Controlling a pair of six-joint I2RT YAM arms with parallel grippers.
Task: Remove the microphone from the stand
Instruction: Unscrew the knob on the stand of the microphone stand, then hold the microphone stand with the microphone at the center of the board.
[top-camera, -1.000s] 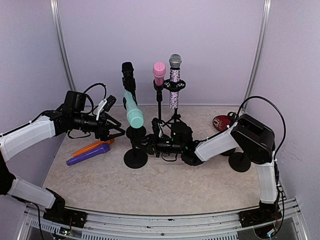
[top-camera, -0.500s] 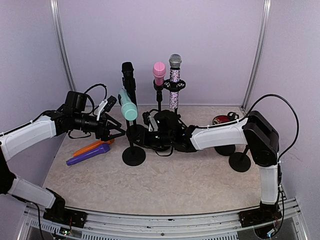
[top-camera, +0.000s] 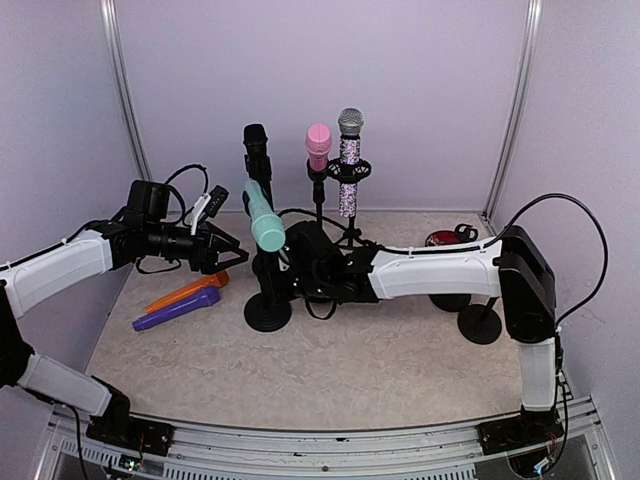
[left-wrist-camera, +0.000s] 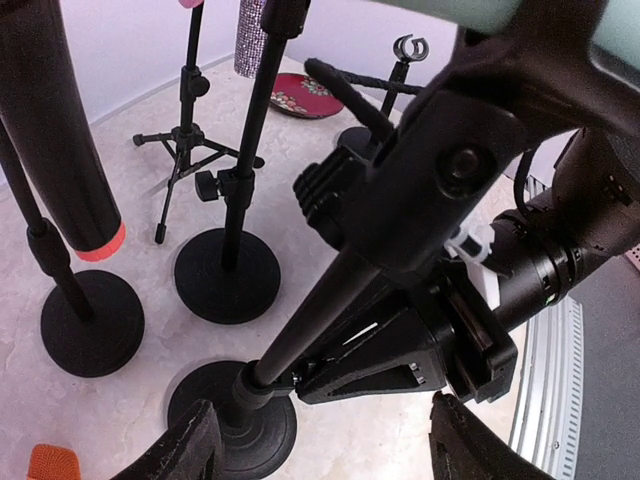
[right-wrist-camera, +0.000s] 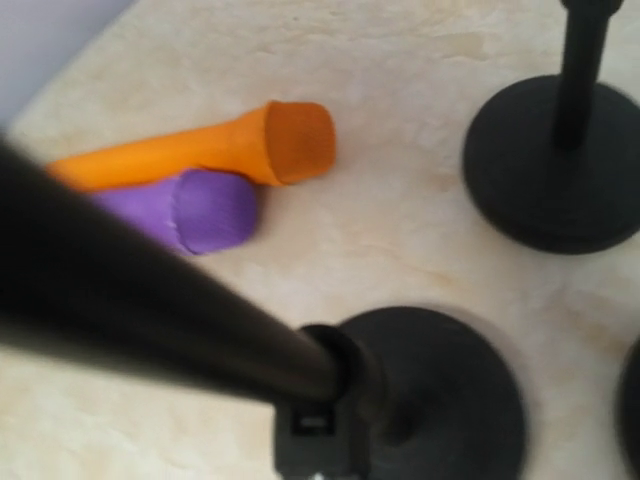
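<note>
A mint-green microphone (top-camera: 265, 221) sits tilted in the clip of a black stand with a round base (top-camera: 267, 313). Its body shows at the top right of the left wrist view (left-wrist-camera: 560, 25). My left gripper (top-camera: 234, 258) is open just left of the stand, its jaws just short of the pole's upper part. My right gripper (top-camera: 274, 284) reaches across from the right and is shut on the stand's pole (right-wrist-camera: 150, 320) about halfway up. It shows in the left wrist view (left-wrist-camera: 400, 350) too.
Orange (top-camera: 186, 292) and purple (top-camera: 178, 309) microphones lie on the table at the left. Behind stand a black microphone (top-camera: 257, 150), a pink one (top-camera: 318, 146) and a glittery one (top-camera: 348, 165), each on a stand. An empty stand (top-camera: 481, 323) and a red object (top-camera: 443, 243) are at the right.
My right gripper has turned but stays shut on the stand's pole. The stand and mint microphone shifted slightly. The left gripper stays open beside it.
</note>
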